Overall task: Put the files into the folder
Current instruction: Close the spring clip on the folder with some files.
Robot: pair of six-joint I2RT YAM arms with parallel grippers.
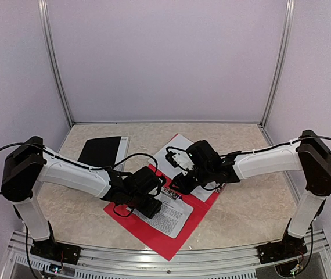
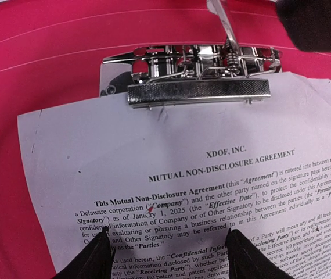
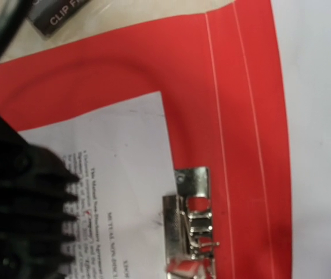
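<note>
A red folder (image 1: 154, 238) lies open on the table, also in the left wrist view (image 2: 49, 64) and the right wrist view (image 3: 241, 87). A printed sheet (image 1: 171, 216) lies on it, its top edge at the metal clip (image 2: 197, 90), whose lever (image 2: 220, 20) stands raised. My left gripper (image 2: 168, 247) is open, with its fingertips (image 2: 103, 250) apart on the printed text (image 2: 212, 174). My right gripper (image 1: 176, 185) hovers over the clip (image 3: 191, 226); its fingers are hidden. More white sheets (image 1: 180, 145) lie on the folder's back half.
A black folder (image 1: 101, 151) lies at the back left. A black label reading "CLIP" (image 3: 61, 11) shows beyond the red folder's edge. The left gripper's black body (image 3: 20, 209) is close to the clip. Metal frame posts (image 1: 58, 70) and the enclosure walls stand behind.
</note>
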